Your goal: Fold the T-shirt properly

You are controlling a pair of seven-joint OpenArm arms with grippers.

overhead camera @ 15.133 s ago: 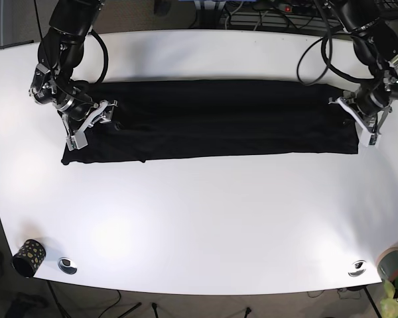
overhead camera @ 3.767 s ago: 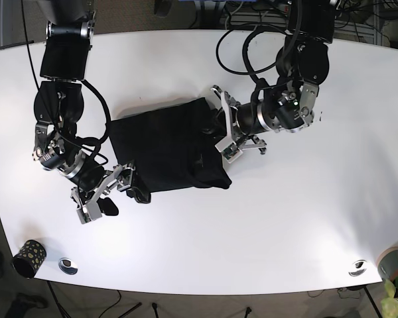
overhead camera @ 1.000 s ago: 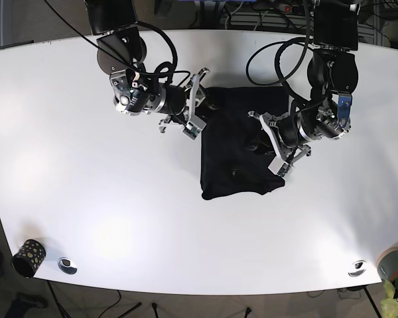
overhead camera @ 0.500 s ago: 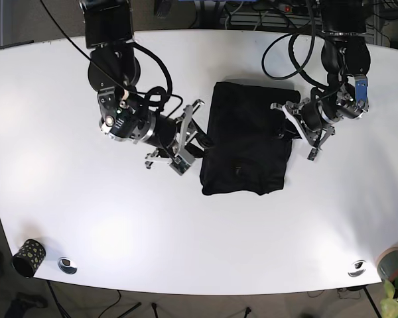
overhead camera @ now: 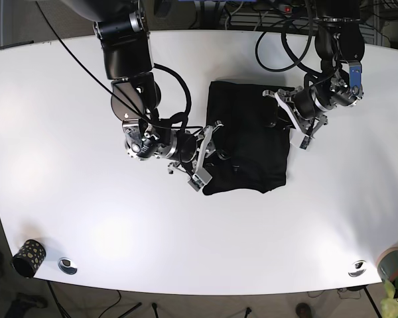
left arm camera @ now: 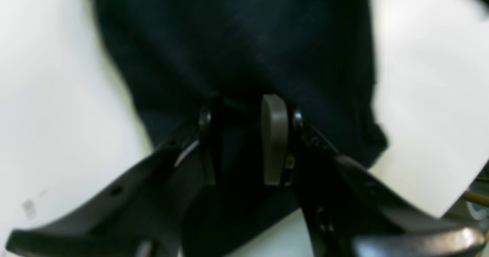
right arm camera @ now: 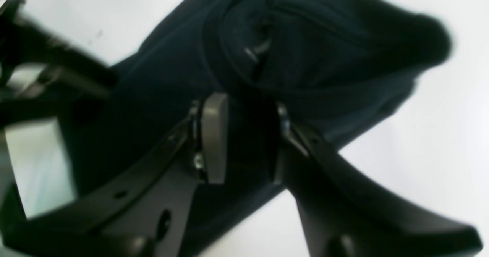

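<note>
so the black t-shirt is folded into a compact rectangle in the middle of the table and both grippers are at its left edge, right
Not quite. The black T-shirt is folded into a compact rectangle mid-table, but the grippers are on opposite sides. In the base view, the right gripper is at the shirt's lower left edge, while the left gripper is at its upper right edge.

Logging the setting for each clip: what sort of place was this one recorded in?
Most likely a robotics lab or office workspace. A large white table carries two black robot arms working on a black T-shirt, and cables and a power strip lie on the floor behind the table.
</note>
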